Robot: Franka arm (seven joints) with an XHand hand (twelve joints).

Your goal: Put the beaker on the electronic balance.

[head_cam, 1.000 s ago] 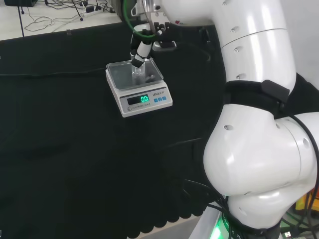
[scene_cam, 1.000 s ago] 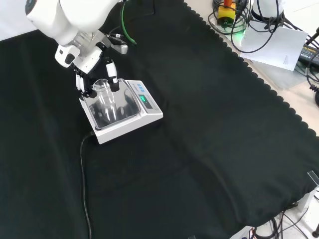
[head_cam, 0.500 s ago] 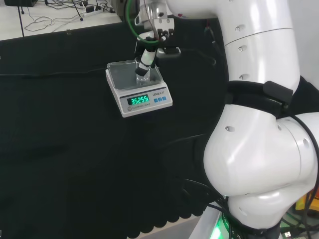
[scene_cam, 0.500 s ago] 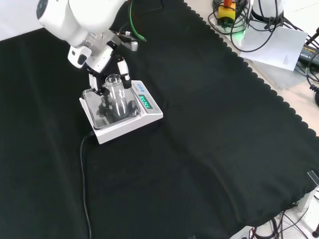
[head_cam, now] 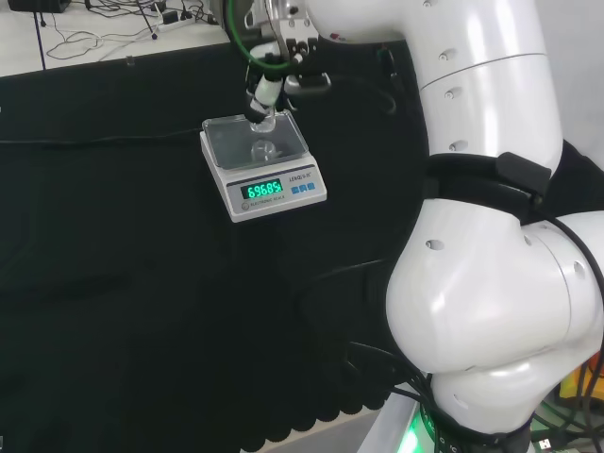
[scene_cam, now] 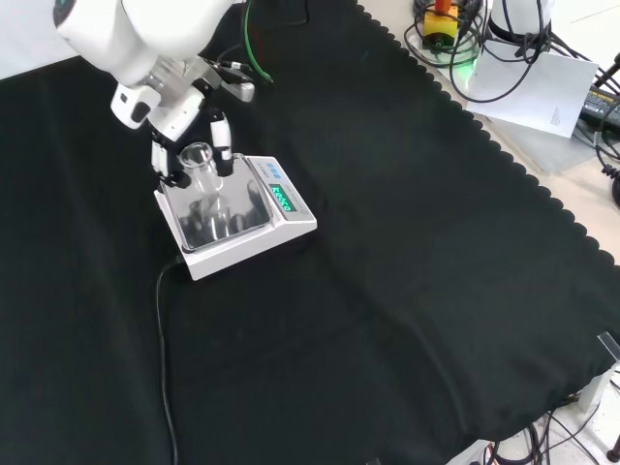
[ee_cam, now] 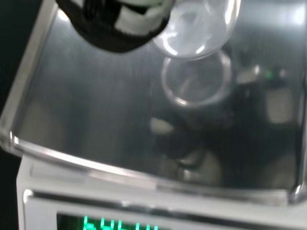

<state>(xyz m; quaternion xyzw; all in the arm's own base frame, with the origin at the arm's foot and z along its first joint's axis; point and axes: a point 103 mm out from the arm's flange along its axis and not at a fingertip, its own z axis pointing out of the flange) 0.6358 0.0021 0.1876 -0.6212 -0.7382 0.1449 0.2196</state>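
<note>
Beaker (scene_cam: 201, 176), clear glass, stands upright on the steel pan of the electronic balance (scene_cam: 235, 217), whose green display is lit. Robot hand (scene_cam: 184, 145) sits at the beaker's rim, its fingers (scene_cam: 221, 140) curled on either side, letting go of it

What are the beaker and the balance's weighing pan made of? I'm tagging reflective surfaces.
The beaker looks like clear glass or plastic: the pan shows through it and its rim glints. The weighing pan looks like brushed metal, probably steel, mirroring the beaker. The balance body looks like white plastic.
</note>
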